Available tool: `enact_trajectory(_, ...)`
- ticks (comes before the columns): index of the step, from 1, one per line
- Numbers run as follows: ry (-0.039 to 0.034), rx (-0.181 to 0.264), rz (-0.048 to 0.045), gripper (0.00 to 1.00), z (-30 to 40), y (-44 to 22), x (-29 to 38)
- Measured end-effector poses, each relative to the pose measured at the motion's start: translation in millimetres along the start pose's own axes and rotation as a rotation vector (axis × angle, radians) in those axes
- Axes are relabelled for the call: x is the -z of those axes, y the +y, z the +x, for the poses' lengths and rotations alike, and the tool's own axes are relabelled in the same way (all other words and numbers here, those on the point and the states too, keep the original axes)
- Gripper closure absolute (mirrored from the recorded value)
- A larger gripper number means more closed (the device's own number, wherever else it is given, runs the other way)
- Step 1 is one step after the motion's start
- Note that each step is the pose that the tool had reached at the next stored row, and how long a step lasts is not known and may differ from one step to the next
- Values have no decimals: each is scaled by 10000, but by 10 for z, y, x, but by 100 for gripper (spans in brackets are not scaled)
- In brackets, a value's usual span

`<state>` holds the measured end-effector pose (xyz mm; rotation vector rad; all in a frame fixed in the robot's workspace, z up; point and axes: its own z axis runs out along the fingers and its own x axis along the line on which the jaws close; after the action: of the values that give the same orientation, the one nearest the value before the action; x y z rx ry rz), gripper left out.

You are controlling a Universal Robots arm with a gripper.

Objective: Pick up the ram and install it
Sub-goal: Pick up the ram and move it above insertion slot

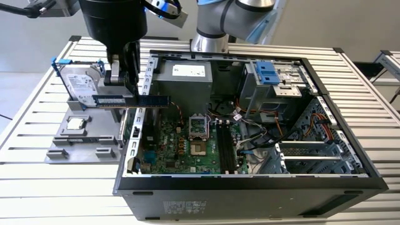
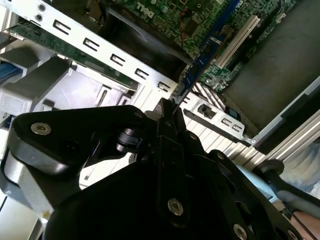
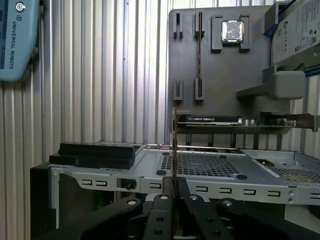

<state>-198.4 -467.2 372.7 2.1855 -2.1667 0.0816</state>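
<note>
The pick-up is done and the carry to the computer is the step in hand: the gripper (image 1: 129, 95) has its fingers clamped on the ram (image 1: 153, 100) near the stick's middle, holding it level in the air above the perforated side wall (image 1: 147, 77) of the open computer case (image 1: 250, 187), half over the grey parts tray (image 1: 81, 147) and half over the motherboard (image 1: 178, 150). In both wrist views the stick is seen edge-on, running straight out from between the closed fingers (image 3: 165, 192). It is not yet in a slot; by my reading, seating it calls for bringing its contact edge in line with the long black memory slots (image 1: 225, 147), which lie well apart from it toward the exterior view's right, and a straight press down. The side wall sits just beneath the stick, so height matters here. Loose cables (image 1: 265, 129) crowd the far side of the slots, and the processor socket (image 1: 198, 127) sits just beside them (little room either way). The hard drive (image 1: 81, 86) and processor chip (image 1: 76, 123) rest on the tray
</note>
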Motion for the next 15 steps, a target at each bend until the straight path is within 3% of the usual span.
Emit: enact_trajectory(15,-1,0,0,100,1,-155,1)
